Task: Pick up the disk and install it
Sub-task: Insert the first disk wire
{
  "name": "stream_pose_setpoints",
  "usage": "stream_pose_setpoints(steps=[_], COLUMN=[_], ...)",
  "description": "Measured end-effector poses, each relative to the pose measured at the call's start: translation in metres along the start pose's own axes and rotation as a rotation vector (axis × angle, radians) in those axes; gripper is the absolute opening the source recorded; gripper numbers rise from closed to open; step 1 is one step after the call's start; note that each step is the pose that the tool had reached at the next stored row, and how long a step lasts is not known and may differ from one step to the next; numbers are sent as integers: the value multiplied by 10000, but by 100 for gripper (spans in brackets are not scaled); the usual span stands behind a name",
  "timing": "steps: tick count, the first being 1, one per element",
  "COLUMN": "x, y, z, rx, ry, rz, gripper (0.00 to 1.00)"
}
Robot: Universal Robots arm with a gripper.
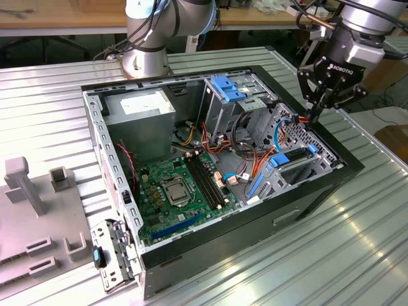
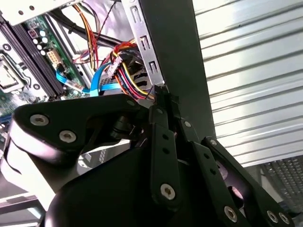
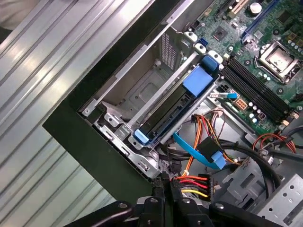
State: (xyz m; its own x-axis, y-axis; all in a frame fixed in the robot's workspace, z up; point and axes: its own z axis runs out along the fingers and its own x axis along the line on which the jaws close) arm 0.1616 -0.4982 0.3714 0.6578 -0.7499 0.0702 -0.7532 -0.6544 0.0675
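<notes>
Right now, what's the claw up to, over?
Claw shut at case edge. Disk in drive cage, apart from claw. Coloured wires by claw tip.

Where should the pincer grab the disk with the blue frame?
Probably the blue tab at the disk's end, coming from above through the case's open side. The disk sits sunk in the grey cage with metal rails along its long sides, so that tab is the free part.

Exterior view overlooks whole case (image 1: 191,255); both wrist views close above
</notes>
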Motion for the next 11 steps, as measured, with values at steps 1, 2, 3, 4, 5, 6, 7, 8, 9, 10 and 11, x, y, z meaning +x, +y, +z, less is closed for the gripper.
stream_pose_setpoints(steps=[1, 2, 3, 4, 5, 6, 7, 8, 9, 10, 11], x=[0, 0, -1, -1, -1, -1, -1, -1, -2, -2, -3], y=[0, -1, -1, -1, -1, -1, -1, -2, -2, -2, -3], z=[2, 5, 8, 11, 15, 18, 22, 24, 28, 33, 38], rx=[-17, -36, -46, -57, -68, -80, -92, -102, -120, -134, -153], ry=[-17, -36, -48, -57, -67, -78, -89, -99, -115, -128, -141], rz=[247, 515, 672, 822, 975, 1134, 1313, 1454, 1692, 1891, 2134], gripper=[17, 17, 17, 17, 17, 17, 17, 17, 17, 17, 17])
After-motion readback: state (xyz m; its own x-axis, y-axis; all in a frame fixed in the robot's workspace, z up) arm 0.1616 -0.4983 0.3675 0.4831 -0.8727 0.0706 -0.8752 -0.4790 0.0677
